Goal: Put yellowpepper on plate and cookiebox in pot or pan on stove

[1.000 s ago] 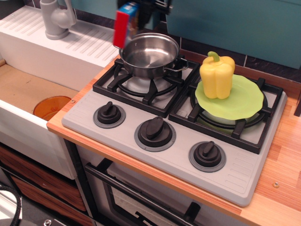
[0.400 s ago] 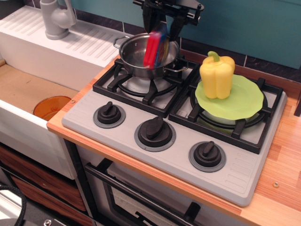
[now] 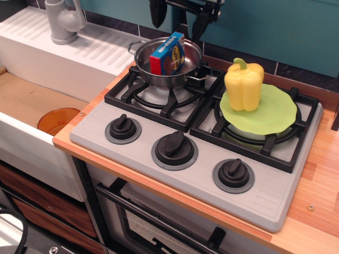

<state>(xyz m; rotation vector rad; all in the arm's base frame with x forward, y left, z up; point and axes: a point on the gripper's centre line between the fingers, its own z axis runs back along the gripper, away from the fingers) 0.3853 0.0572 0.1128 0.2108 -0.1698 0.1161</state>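
Note:
The blue cookiebox [image 3: 168, 53] stands tilted inside the shiny steel pot [image 3: 144, 67] on the back left burner of the grey stove [image 3: 143, 138]. The yellowpepper [image 3: 244, 84] stands upright on the lime-green plate [image 3: 275, 112] on the right burner. My gripper [image 3: 176, 20] is open and empty just above the pot at the top edge of the view, its black fingers apart on either side above the box. Its upper part is cut off.
An orange translucent bowl [image 3: 57, 120] lies in the sink at the left. A grey tap [image 3: 63, 20] stands at the back left on the white drainboard. Three black knobs [image 3: 174, 144] line the stove's front. A wooden counter [image 3: 318, 196] lies to the right.
The gripper brought the cookiebox from above the pot's left rim over the pot, let it go, and rose. The box now rests in the pot. Pepper and plate have not moved.

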